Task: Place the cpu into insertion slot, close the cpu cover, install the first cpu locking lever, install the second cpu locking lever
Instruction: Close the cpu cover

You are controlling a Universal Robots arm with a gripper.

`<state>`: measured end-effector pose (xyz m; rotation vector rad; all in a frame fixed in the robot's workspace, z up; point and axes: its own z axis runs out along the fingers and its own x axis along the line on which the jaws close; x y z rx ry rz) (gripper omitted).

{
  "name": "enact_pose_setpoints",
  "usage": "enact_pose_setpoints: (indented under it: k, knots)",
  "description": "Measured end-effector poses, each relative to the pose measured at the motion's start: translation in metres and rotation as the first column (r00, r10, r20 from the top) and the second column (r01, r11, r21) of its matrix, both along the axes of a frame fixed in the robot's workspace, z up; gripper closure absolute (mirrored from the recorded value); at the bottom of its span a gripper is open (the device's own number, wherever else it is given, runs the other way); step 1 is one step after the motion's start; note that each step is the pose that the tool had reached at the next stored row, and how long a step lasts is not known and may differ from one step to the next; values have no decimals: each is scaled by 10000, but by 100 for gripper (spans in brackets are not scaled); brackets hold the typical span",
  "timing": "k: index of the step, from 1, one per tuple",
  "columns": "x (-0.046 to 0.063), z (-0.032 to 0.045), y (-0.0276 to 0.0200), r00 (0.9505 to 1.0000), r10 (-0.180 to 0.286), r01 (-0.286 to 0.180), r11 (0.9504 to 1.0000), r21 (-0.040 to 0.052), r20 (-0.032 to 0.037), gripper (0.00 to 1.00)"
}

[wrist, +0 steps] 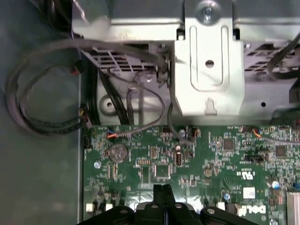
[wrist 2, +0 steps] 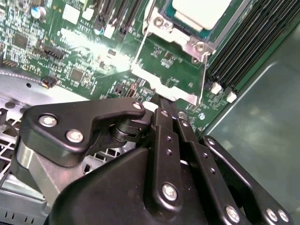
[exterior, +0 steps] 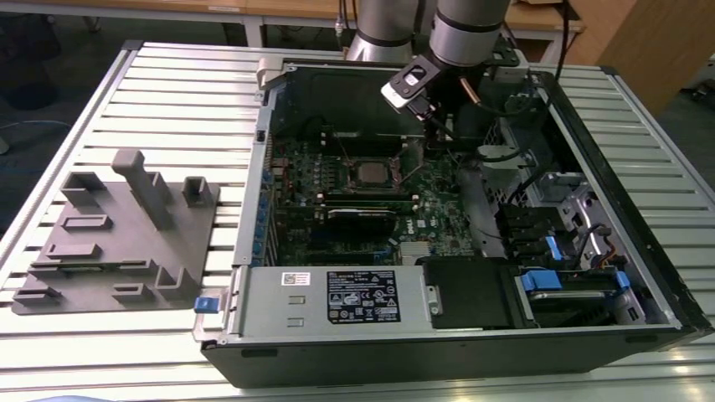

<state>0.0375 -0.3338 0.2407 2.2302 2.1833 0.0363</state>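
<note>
Small flat square silver-topped cpu [wrist 2: 201,11]: likely light, stiff, fragile; grip by its edges. Sits beside open thin silver cpu cover [wrist 2: 180,40], just ahead of black tool [wrist 2: 161,100], closed narrow, empty.

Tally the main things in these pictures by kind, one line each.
Computer case: 1
Green board: 1
Chip: 1
Grey holder block: 1
Robot arm: 1
Pincer: 1
Total: 6
</note>
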Motion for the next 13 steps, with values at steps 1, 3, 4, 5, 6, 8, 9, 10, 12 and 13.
enact_pose_setpoints:
  k: [1, 3, 4, 5, 6, 8, 9, 10, 12, 13]
  knots:
    - [-21, 0, -1, 10000, 0, 0, 10000, 0, 0, 89]
    - [-63, -1, -3, 10000, 1, -1, 10000, 1, 0, 89]
    - [-86, -1, -4, 10000, 1, -1, 10000, 0, 0, 89]
    - [-109, -2, -5, 10000, 0, 0, 10000, 0, 0, 89]
    - [-132, -2, -6, 10000, 0, 0, 10000, 0, 0, 89]
    - [-175, -3, -8, 10000, 1, -1, 10000, -1, 0, 89]
    - [-197, -4, -9, 10000, 0, 0, 10000, -1, 0, 89]
    - [-220, -4, -10, 10000, 0, 0, 10000, -1, 0, 89]
    - [-263, -5, -11, 10000, 1, -1, 10000, 0, 0, 89]
    - [-287, -6, -12, 10000, 1, -1, 10000, 0, 0, 89]
